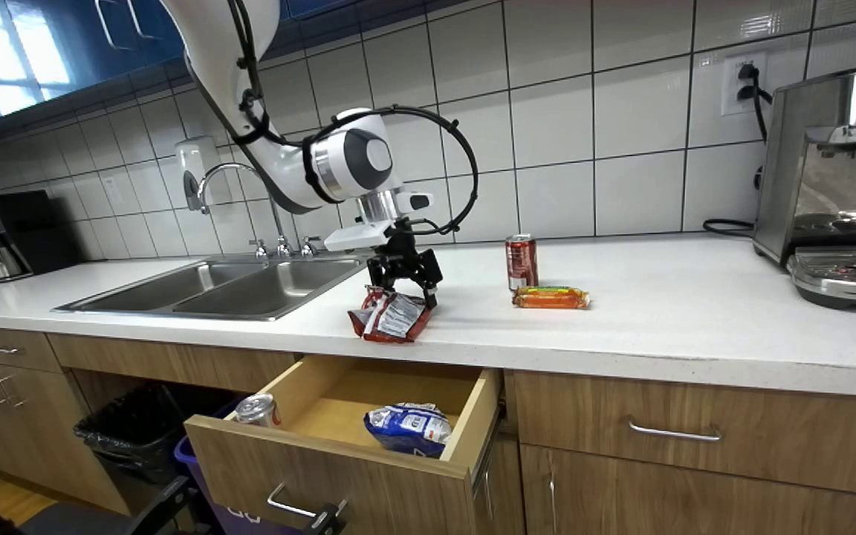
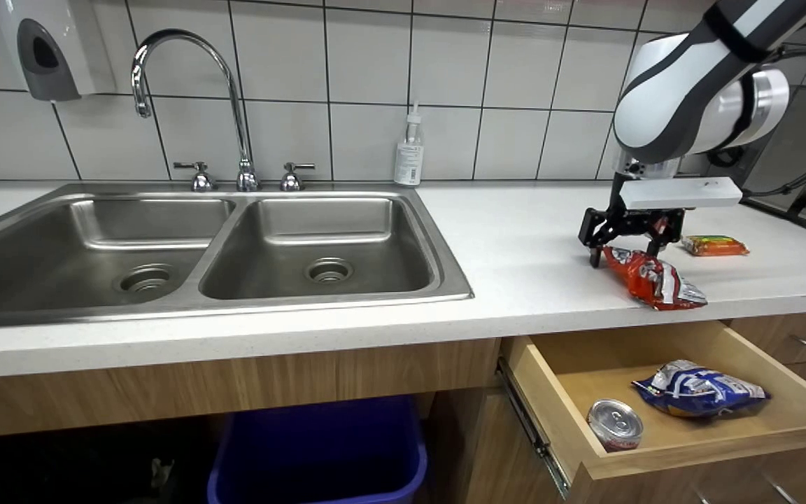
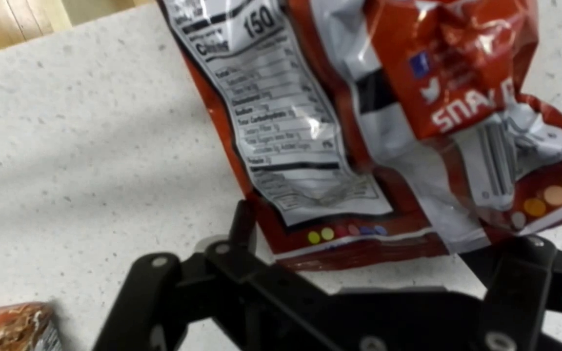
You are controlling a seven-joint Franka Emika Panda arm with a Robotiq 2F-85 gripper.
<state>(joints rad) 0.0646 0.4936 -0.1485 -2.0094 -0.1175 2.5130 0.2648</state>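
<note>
A chrome gooseneck faucet [image 2: 238, 115] rises behind a double-basin steel sink [image 2: 218, 246]. An espresso machine [image 1: 833, 186] stands on the worktop [image 1: 658, 319].

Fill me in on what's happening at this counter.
A robot arm has its pincer at one end of a red snack bag lying on the counter. The jaws stand apart, with that end of the bag between them. Below, a drawer stands open, holding a blue bag and a silver can. A red can stands farther along the counter, with an orange packet lying near it.
</note>
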